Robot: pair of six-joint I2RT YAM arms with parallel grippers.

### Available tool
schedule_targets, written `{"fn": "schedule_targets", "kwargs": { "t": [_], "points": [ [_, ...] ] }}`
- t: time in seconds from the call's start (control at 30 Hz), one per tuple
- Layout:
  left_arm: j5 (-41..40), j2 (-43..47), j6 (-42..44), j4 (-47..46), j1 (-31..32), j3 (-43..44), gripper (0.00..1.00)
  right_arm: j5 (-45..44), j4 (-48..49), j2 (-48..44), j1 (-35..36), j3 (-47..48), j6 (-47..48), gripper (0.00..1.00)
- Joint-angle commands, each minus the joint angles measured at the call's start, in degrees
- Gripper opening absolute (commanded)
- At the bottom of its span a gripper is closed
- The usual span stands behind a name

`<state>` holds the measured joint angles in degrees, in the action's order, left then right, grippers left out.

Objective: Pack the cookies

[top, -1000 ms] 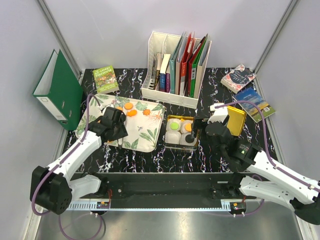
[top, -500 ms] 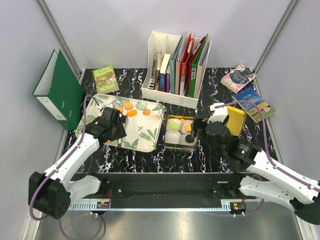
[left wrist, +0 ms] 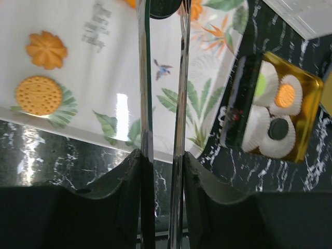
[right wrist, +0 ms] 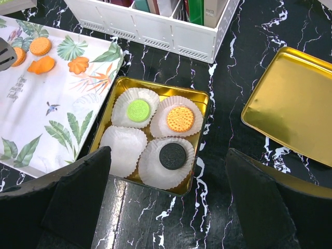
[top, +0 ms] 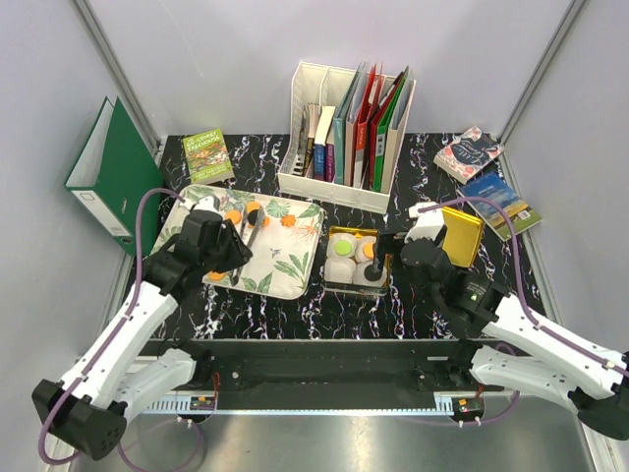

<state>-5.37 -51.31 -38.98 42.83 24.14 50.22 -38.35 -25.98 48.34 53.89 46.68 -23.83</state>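
Fingers (left wrist: 144,72) on your left gripper (left wrist: 164,5) seem pinched on a round black cookie (left wrist: 165,12) near the tray's (left wrist: 104,67) far edge, while your right gripper (right wrist: 167,153) hangs spread wide above the gold tin (right wrist: 166,90), one paper cup (right wrist: 123,146) bare.

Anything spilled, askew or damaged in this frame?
Nothing stands out. The gold tin sits flat with its four paper cups upright. Three hold cookies, and one cup is empty. The lid lies flat beside the tin, and the other cookies lie on the tray.
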Motion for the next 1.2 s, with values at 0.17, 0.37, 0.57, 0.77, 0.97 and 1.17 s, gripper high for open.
{"fn": "schedule_targets", "kwargs": {
  "t": [0.17, 0.37, 0.57, 0.77, 0.97, 1.17],
  "points": [
    [-2.2, -2.2, -5.7, -4.0, 20.3, 4.7, 0.22, -0.2, 2.3, 1.3, 0.2, 2.5, -0.2, 1.0],
    [-5.9, -6.9, -8.1, -4.0, 30.9, 7.4, 0.2, -0.1, 2.3, 0.9, 0.2, 2.4, -0.4, 1.0],
    [-7.7, -11.2, -9.2, -4.1, 37.4, 9.3, 0.2, 0.1, 2.3, 0.7, 0.2, 2.2, -0.9, 1.0],
    [-8.2, -13.7, -9.8, -4.2, 39.2, 9.6, 0.2, 0.1, 2.3, 0.3, 0.2, 1.9, -1.0, 1.0],
    [-8.5, -14.6, -10.2, -4.1, 39.2, 8.9, 0.24, 0.0, 2.3, -0.2, 0.2, 1.6, -0.8, 1.0],
    [-8.2, -15.8, -10.1, -4.2, 39.2, 9.3, 0.3, 0.0, 2.3, -0.3, 0.2, 1.5, -0.8, 1.0]
  ]
}}
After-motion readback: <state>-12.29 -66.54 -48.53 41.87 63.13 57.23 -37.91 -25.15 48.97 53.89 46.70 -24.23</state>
